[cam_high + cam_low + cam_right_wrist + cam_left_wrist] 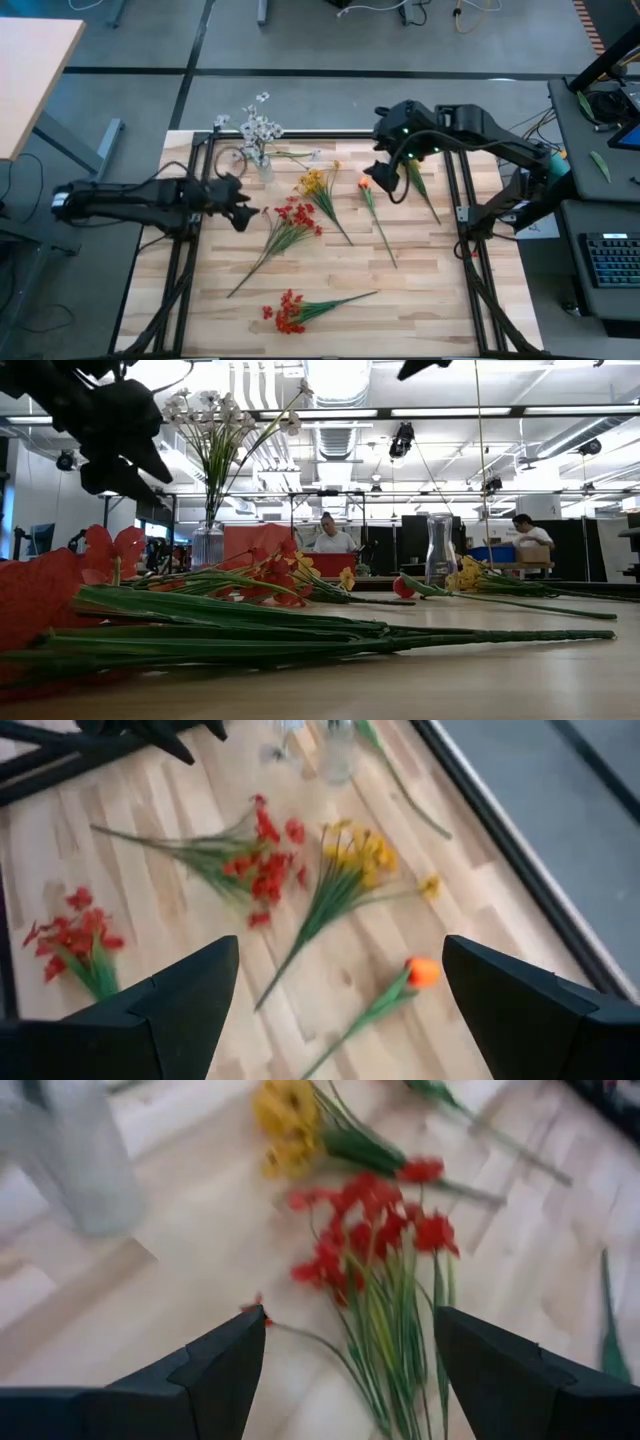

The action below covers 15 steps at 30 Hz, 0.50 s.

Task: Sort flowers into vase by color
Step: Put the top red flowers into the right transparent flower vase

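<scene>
Flowers lie loose on the wooden table [430, 300]: a yellow spray [318, 186], a red spray [290, 222], a second red spray [290, 312] near the front edge, and a single orange blossom [365, 184] on a long stem. White flowers [258, 130] stand with their stems in a glass vase [264, 166] at the far left; a second, empty glass vase [438, 548] shows in the low view. My left gripper [240, 208] hovers open just left of the red spray [370, 1240]. My right gripper [385, 176] hangs open above the orange blossom [422, 972].
A second yellow spray [422, 190] lies under my right arm by the table's right rail. Black frame rails [468, 240] run along both sides of the table. Bare wood lies between the two red sprays and at the front right. People sit at desks in the room behind.
</scene>
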Motion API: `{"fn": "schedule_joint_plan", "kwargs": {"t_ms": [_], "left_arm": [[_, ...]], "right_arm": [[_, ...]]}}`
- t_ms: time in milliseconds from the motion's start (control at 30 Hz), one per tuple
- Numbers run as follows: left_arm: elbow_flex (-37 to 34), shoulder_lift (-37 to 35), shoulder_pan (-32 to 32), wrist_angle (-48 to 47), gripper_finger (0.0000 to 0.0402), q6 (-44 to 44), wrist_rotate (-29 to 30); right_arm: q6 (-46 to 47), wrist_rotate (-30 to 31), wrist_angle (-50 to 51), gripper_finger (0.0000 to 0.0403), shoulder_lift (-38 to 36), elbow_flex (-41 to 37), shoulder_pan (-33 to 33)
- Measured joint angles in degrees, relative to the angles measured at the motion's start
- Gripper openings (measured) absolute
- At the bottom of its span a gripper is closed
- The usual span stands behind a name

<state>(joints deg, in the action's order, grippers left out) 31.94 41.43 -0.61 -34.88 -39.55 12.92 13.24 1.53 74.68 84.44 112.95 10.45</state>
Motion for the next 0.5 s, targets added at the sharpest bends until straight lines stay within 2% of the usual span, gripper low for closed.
{"fn": "schedule_joint_plan", "kwargs": {"t_ms": [267,400,500], "left_arm": [[1.9,10.0,18.6,0.2,0.0274,-13.5,9.3],[3.4,18.2,27.5,3.1,0.0274,-17.5,16.2],[4.6,25.7,32.1,6.3,0.0274,-19.4,18.7]], "right_arm": [[5.3,0.0,6.2,0.0343,-1.1,0.0,-3.3],[8.1,0.1,9.1,0.0343,-1.5,-0.1,-5.3],[9.7,0.1,9.4,0.0343,-1.6,-0.4,-7.1]]}}
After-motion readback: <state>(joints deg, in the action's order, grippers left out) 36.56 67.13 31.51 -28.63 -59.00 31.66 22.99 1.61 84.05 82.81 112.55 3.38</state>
